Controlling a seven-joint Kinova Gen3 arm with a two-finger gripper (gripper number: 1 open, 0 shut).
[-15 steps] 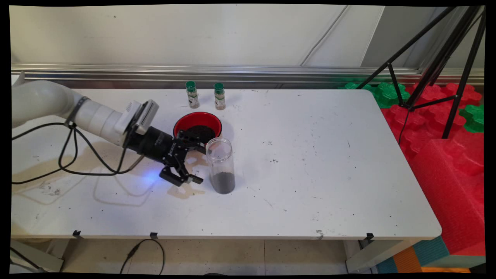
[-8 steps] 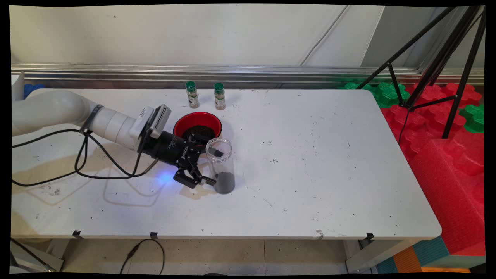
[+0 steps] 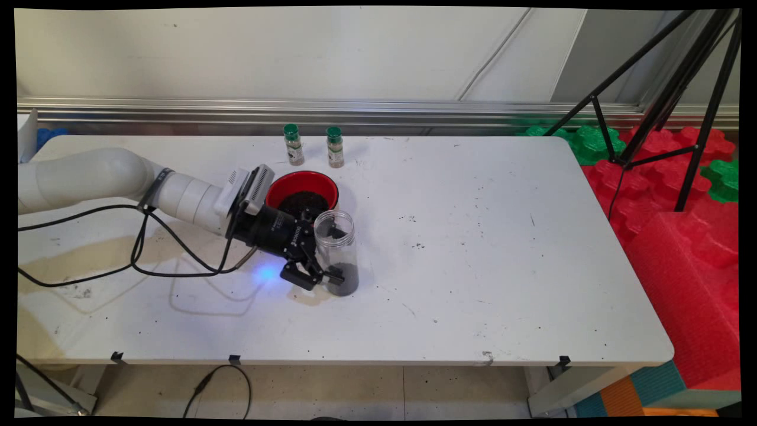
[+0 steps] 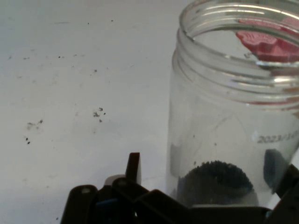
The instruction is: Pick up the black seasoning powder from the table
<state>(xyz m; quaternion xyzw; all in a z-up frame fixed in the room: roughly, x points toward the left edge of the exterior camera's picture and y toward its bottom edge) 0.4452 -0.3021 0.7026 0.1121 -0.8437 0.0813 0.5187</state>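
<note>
Overhead table view; close wrist view.

Clear jar with black granules at bottom; black gripper on white arm. Red bowl, dark fill inside. Two far spice bottles, green caps. White table, dark specks, tan stain at left. Red and green foam blocks right; black tripod.

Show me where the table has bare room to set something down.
Bare: the table's whole right half, right of the clear jar, and the front strip. Crowded: gripper straddling the jar, red bowl just behind, two spice bottles near the back edge.
</note>
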